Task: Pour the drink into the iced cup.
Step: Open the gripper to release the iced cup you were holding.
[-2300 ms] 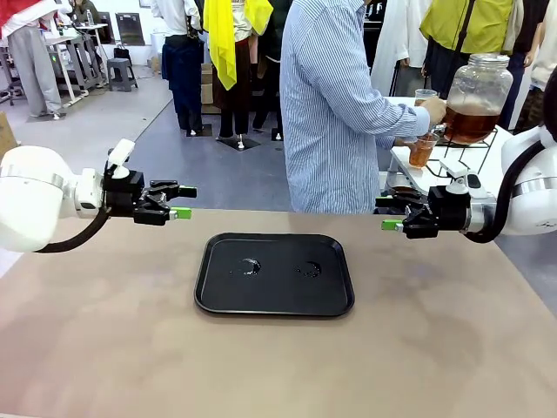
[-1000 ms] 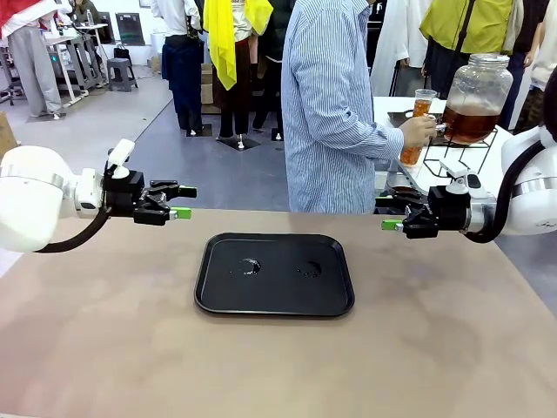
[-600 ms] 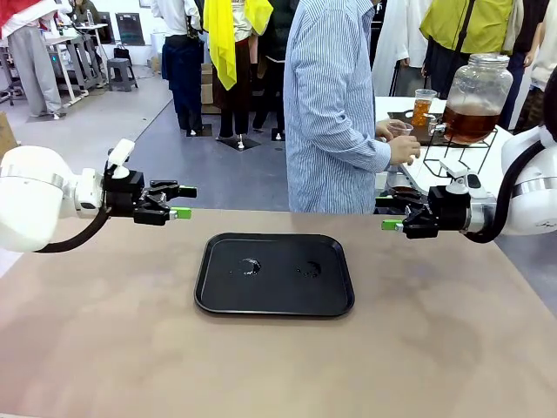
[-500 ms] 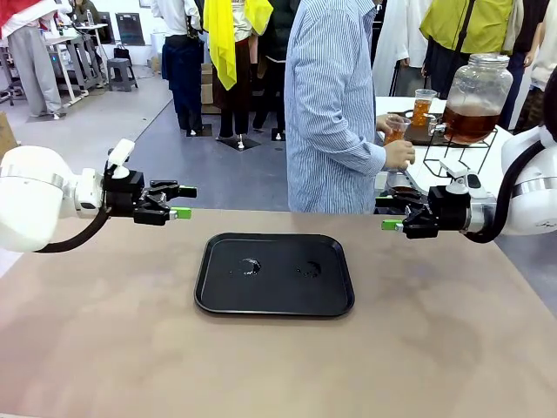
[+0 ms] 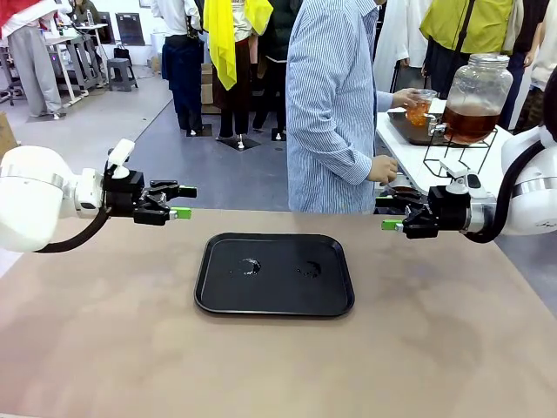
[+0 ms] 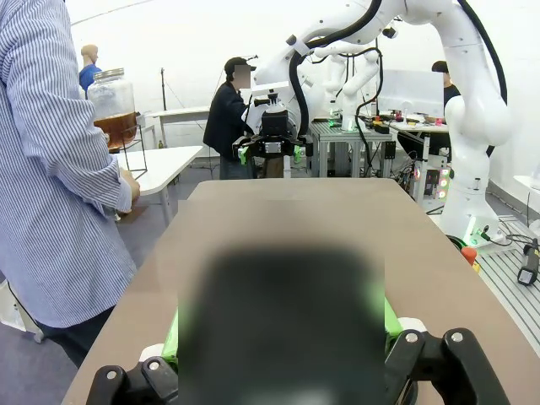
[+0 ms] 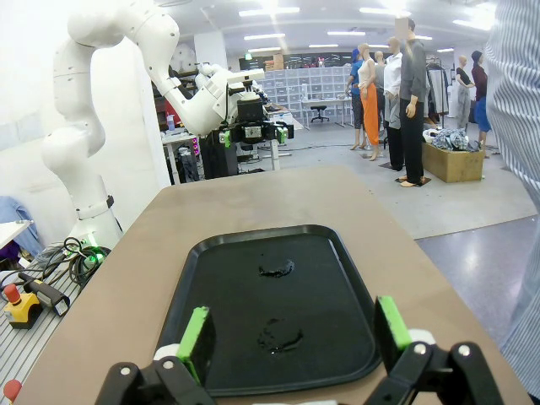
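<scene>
Over the table [image 5: 130, 348], left end effector [image 5: 181, 202] and right end effector [image 5: 388, 213] hover level, jaws apart.

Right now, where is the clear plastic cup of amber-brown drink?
In the front view the clear plastic cup of amber-brown drink is at upper right, in the person's hand over the white side table, beside the large glass jar.

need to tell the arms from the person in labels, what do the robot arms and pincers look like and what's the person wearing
Both arms are glossy white with rounded joints and a black cable looping under each wrist. The left pincer and right pincer are black, angular linkages tipped with bright green pads. The person wears a long-sleeved shirt with fine blue and white vertical stripes.
</scene>
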You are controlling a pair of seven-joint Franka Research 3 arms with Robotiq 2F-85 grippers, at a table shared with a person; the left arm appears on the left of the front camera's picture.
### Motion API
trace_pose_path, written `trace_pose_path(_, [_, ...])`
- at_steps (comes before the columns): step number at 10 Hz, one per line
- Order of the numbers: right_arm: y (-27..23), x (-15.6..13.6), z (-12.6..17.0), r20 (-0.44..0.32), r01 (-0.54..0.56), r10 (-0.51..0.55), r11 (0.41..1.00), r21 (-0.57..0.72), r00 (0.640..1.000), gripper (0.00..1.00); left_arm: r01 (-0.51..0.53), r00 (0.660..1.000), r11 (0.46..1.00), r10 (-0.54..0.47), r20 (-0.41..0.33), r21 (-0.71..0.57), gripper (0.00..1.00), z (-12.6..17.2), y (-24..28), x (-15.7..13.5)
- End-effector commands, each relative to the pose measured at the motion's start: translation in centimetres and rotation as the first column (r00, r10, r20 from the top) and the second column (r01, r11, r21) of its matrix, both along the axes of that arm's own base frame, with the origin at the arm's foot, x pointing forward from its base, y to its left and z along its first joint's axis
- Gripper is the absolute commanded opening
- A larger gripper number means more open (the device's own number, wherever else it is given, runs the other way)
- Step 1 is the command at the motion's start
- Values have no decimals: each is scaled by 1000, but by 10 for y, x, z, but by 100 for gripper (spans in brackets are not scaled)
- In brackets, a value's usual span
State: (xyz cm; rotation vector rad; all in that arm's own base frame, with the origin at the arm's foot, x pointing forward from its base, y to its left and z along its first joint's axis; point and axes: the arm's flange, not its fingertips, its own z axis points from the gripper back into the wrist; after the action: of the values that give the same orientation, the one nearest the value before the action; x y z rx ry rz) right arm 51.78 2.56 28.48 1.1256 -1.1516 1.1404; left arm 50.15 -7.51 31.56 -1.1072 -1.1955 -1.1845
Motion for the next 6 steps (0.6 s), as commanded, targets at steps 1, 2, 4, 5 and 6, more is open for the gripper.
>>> trace_pose_path(1, [2, 2, 4, -3, -6, 6, 1000, -2, 1000, 100, 4, 1000, 1000, -4, 0, 7, 100, 2, 0, 1])
trace_pose_path(2, [2, 2, 4, -3, -6, 6, 1000, -2, 1000, 100, 4, 1000, 1000, -4, 0, 7, 100, 2, 0, 1])
trace_pose_path(4, [2, 2, 4, -3, -6, 6, 1000, -2, 1000, 100, 4, 1000, 1000, -4, 0, 7, 100, 2, 0, 1])
trace_pose_path(5, [2, 2, 4, -3, -6, 6, 1000, -2, 1000, 100, 4, 1000, 1000, -4, 0, 7, 100, 2, 0, 1])
trace_pose_path(6, [2, 2, 4, -3, -6, 6, 1000, -2, 1000, 100, 4, 1000, 1000, -4, 0, 7, 100, 2, 0, 1])
